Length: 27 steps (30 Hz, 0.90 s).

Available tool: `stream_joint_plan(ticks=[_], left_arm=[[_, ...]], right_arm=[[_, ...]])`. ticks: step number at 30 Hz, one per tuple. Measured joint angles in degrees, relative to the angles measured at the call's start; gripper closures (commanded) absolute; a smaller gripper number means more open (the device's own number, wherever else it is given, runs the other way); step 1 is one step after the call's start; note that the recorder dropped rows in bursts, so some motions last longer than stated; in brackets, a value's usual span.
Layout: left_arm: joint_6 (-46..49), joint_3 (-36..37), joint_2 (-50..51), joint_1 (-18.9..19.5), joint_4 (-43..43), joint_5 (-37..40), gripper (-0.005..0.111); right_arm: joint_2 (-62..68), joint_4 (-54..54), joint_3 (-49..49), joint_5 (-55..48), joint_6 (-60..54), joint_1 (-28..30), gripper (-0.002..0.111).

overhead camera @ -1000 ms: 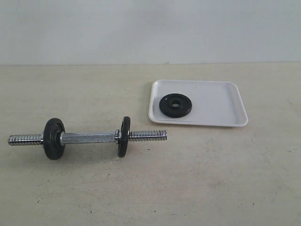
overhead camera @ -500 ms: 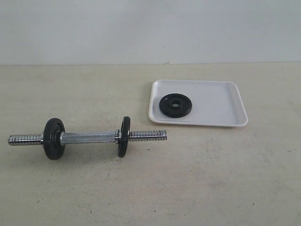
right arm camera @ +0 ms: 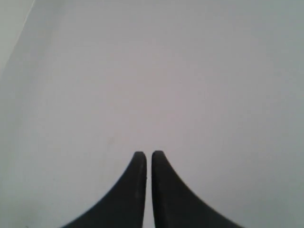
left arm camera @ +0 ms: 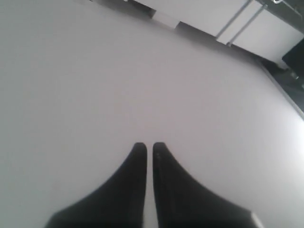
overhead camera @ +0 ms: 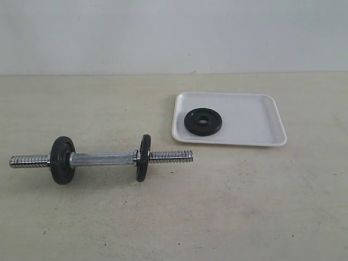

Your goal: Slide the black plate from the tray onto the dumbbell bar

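Observation:
The black plate (overhead camera: 203,122) lies flat in the left part of the white tray (overhead camera: 255,122) at the back right of the table. The dumbbell bar (overhead camera: 103,159) lies on the table at the left, with one black disc (overhead camera: 62,152) toward its left end and another (overhead camera: 143,157) right of its middle; both threaded ends are bare. Neither gripper shows in the exterior view. The left gripper (left arm camera: 148,145) is shut with nothing in it, pointing up at a plain pale surface. The right gripper (right arm camera: 148,154) is likewise shut and empty pointing up at a plain surface.
A pale wall rises behind the beige table (overhead camera: 228,206). In the left wrist view, white panels and metal rods (left arm camera: 240,21) show at the far edge of the surface, with a dark object (left arm camera: 294,61) beside them.

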State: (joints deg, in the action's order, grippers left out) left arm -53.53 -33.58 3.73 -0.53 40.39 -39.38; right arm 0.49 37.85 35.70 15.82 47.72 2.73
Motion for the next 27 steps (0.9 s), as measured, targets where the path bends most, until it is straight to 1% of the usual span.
stream_joint_plan(ticks=[3, 8, 11, 16, 18, 21, 27], left_arm=[[-5.07, -3.88, 3.54, 0.0, 8.71, 1.86, 0.102], [-16.54, -8.06, 10.3, 0.0, 24.54, 4.34, 0.102], [-23.38, -8.74, 14.68, 0.0, 33.53, 5.25, 0.102], [-35.07, -8.85, 21.61, 0.0, 50.91, 5.7, 0.102], [-39.57, -8.85, 24.21, 0.0, 55.62, 5.7, 0.102], [-43.53, -8.85, 28.58, 0.0, 58.21, 5.72, 0.102], [-45.38, -8.85, 37.15, 0.0, 59.19, 5.72, 0.102]], right_arm=[[1.84, 6.06, 4.9, -6.65, 2.29, 0.0, 0.106], [5.66, 9.62, 6.25, -14.24, 2.99, 0.0, 0.106], [8.45, 9.78, 5.92, -17.76, 3.1, 0.0, 0.106], [14.21, 9.78, 3.83, -22.61, 2.98, -0.28, 0.106], [16.79, 9.78, 3.05, -23.84, 2.16, -1.37, 0.106], [20.61, 9.36, 1.95, -26.83, -0.6, -3.84, 0.106], [29.73, 1.13, 1.89, -39.16, -12.16, -10.48, 0.106]])
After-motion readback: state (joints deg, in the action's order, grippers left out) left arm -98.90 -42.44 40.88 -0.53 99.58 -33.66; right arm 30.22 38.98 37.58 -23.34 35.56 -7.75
